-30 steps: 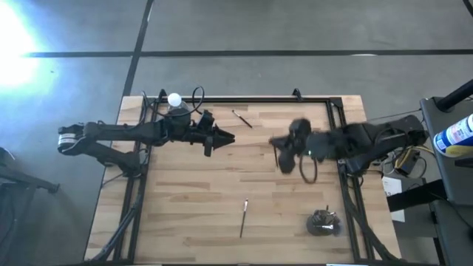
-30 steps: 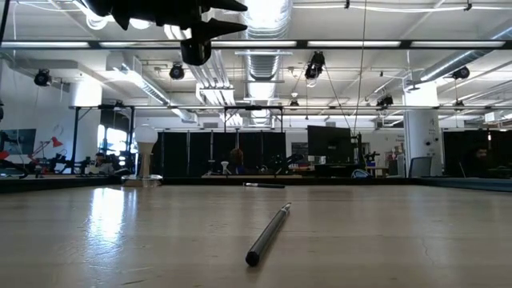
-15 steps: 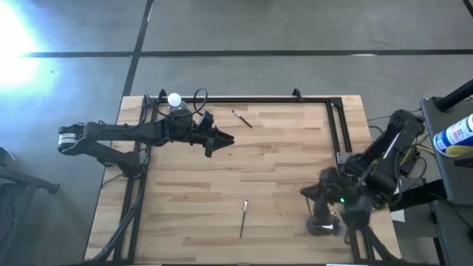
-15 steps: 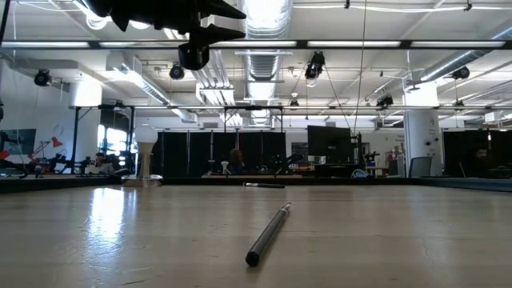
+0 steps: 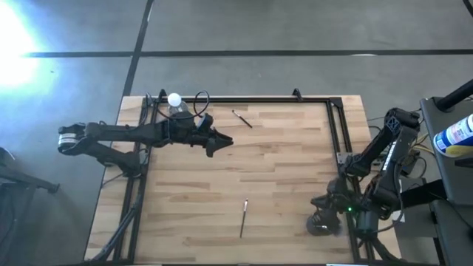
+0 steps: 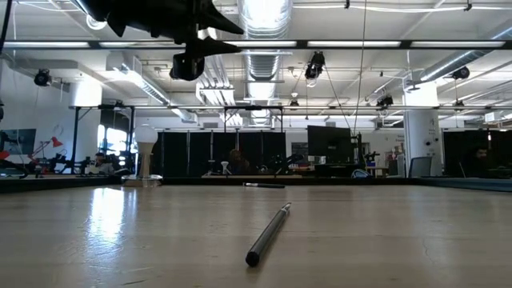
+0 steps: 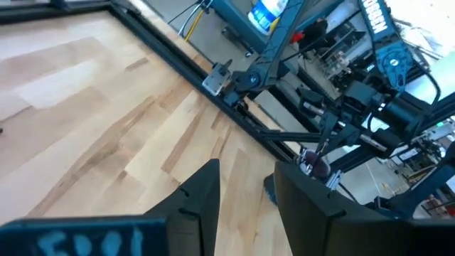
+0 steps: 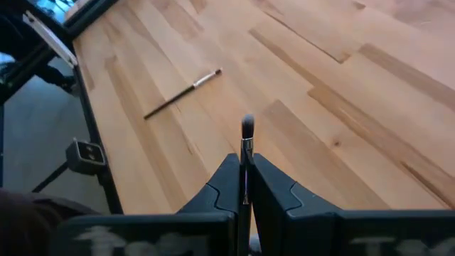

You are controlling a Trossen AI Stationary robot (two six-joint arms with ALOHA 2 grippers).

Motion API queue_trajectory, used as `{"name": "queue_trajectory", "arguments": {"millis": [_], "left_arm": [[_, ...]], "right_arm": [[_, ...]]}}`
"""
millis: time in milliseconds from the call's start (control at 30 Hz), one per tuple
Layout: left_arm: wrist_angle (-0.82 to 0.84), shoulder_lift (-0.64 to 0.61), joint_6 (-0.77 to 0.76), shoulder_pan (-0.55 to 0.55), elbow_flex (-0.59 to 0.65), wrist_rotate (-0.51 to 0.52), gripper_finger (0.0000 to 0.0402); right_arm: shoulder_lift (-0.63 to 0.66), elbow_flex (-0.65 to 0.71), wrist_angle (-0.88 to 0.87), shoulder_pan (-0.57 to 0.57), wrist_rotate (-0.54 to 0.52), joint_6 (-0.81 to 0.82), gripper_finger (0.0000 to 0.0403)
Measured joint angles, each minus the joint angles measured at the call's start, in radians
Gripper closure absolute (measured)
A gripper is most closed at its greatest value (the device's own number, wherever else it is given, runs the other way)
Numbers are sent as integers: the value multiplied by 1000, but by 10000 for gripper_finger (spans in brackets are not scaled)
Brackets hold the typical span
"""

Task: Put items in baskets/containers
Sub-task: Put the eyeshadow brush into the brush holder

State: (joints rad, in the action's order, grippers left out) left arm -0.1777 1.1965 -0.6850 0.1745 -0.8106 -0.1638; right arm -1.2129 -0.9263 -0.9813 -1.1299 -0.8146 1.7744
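My right gripper (image 5: 319,201) hovers at the table's near right corner, just on the far side of the small dark cup (image 5: 323,224), which holds several brushes. It is shut on a thin brush (image 8: 247,142). My left gripper (image 5: 222,140) is open, high over the far left part of the table (image 7: 245,192), and holds nothing. One thin brush (image 5: 243,218) lies flat near the near edge and shows in the low view as the brush (image 6: 268,234). Another brush (image 5: 242,118) lies flat near the far edge. My right gripper pinches the thin brush by its handle between the two fingers. The brush lies along the fingers, and its metal collar and dark head (image 8: 247,126) stick out past the fingertips. It is lifted clear of the table.
A black metal frame (image 5: 336,133) runs along the table's far and right edges. Past the right edge is a rack with a blue-labelled bottle (image 5: 454,137). Bare wood fills the middle of the table (image 5: 281,170). A white bulb-shaped thing sits at the table's far left corner.
My right arm has swung from the middle of the table toward the near right corner, carrying the brush, and now hangs by the cup. My left gripper has stayed about where it was, still open.
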Motion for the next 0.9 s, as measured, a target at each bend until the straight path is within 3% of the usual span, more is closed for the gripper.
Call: {"name": "queue_trajectory", "arguments": {"millis": [333,667,900], "left_arm": [[-2,0,-24,0,15,16,276],[-2,0,0,-1,15,58,276],[-5,0,0,-1,15,58,276]], "right_arm": [[-92,6,108,-6,2,-40,390],[-214,-29,103,-14,11,-23,388],[-222,-50,95,-13,98,-23,334]]}}
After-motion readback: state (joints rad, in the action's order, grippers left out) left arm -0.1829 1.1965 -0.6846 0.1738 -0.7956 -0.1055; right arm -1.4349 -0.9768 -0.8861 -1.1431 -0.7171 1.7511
